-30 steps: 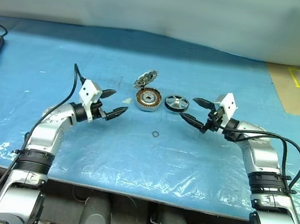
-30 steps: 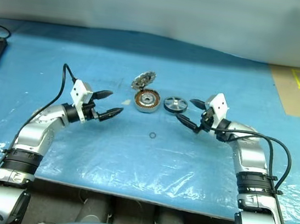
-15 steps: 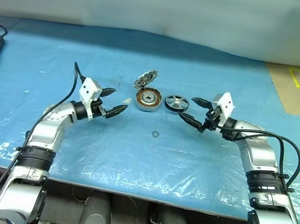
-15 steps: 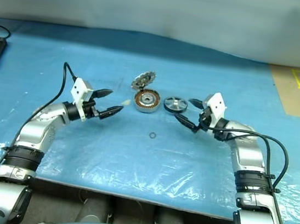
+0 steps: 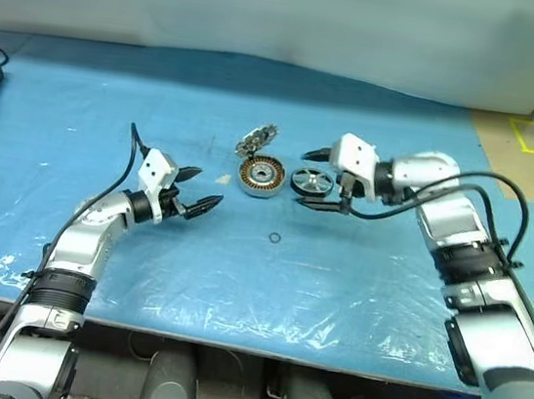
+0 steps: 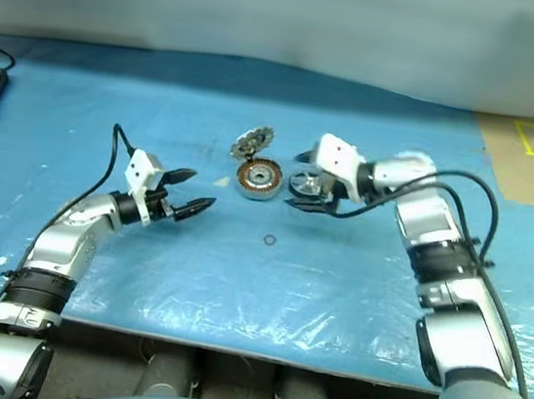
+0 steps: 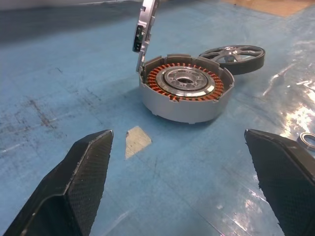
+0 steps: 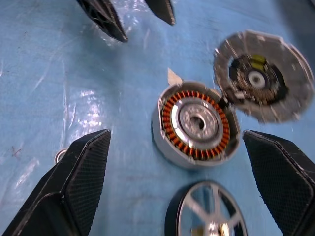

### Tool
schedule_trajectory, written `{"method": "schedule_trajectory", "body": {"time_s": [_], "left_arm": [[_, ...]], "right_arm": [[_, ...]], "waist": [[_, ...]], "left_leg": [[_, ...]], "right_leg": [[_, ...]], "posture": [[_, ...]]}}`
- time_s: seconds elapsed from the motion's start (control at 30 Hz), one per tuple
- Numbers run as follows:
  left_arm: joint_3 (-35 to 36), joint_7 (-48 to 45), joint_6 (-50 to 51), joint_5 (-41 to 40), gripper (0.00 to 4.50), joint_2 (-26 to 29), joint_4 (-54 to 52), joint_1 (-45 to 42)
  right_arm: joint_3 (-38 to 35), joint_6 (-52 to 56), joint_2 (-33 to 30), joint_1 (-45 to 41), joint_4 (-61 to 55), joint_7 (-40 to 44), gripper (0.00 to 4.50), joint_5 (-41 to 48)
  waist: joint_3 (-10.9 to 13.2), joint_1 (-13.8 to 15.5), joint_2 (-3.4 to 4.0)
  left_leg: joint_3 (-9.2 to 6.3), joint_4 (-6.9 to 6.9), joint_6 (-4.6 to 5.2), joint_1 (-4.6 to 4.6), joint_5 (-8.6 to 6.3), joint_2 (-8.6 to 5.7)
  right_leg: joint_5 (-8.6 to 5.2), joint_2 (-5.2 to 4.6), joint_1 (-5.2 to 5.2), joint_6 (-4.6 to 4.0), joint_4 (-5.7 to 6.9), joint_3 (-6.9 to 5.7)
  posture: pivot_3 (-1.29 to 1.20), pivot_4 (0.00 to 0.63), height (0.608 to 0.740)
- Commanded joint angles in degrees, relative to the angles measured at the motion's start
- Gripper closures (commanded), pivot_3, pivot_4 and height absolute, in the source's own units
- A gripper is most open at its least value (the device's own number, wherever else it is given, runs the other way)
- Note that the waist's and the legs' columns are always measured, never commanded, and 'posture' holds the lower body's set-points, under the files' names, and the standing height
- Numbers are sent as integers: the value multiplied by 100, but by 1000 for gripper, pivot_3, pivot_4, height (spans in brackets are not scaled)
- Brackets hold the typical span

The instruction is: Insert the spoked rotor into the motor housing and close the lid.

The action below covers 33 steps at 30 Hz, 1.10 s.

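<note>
While the right gripper [image 5: 313, 179] hangs spread over the spoked rotor [image 5: 310, 181], seemingly untouched, pickup is judged pending; lowering and closing are required.

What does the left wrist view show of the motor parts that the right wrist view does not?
The left wrist view gives the round grey metal lid edge-on, standing upright at its hinge. The right wrist view gives that lid's jagged inner face and the left gripper. Both share the squat silver motor housing with copper windings, the dark spoked metal rotor beside it, and the blue plastic sheet.
</note>
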Motion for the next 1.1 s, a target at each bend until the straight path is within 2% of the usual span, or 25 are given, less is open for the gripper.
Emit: {"method": "schedule_trajectory", "body": {"time_s": [0.03, 0.17, 0.4, 0.67, 1.1], "left_arm": [[96, 85, -125, -6, 0, 30, -157, -58], [125, 208, -114, -37, 0, 13, -395, 256], [169, 345, -73, -75, 0, 38, -583, 401], [185, 422, -47, -79, 0, 70, -655, 475], [230, 507, -39, -79, 0, 68, -742, 585]], "right_arm": [[328, -610, 275, -518, 868, 153, 14, -405], [585, -1253, 824, -1117, 2142, 59, 14, -787], [440, -1794, 1341, -1637, 3643, -459, 14, -1078], [373, -2021, 1601, -1848, 4323, -784, 14, -1324], [433, -2142, 1800, -1903, 4775, -1070, 14, -1804]], "waist": [[0, -13, 0], [0, -40, 1], [5, -47, 5], [6, -49, 7], [7, -50, 8]], "left_leg": [[0, 2, 0, 0, 0, -1], [0, 6, 0, -6, 0, 1], [0, 15, 0, -12, -1, 7], [0, 26, 0, -15, -1, 8], [1, 28, 1, -35, 0, 10]], "right_leg": [[0, -1, 0, 0, 4, 0], [-4, -2, -8, -6, 13, 0], [-12, -1, -21, -20, 39, -4], [-14, -1, -32, -23, 58, -3], [-14, -1, -55, -24, 60, -2]], "posture": [[0, 150, 740], [0, 150, 740], [0, 150, 740], [0, 150, 740], [0, 150, 740]]}}
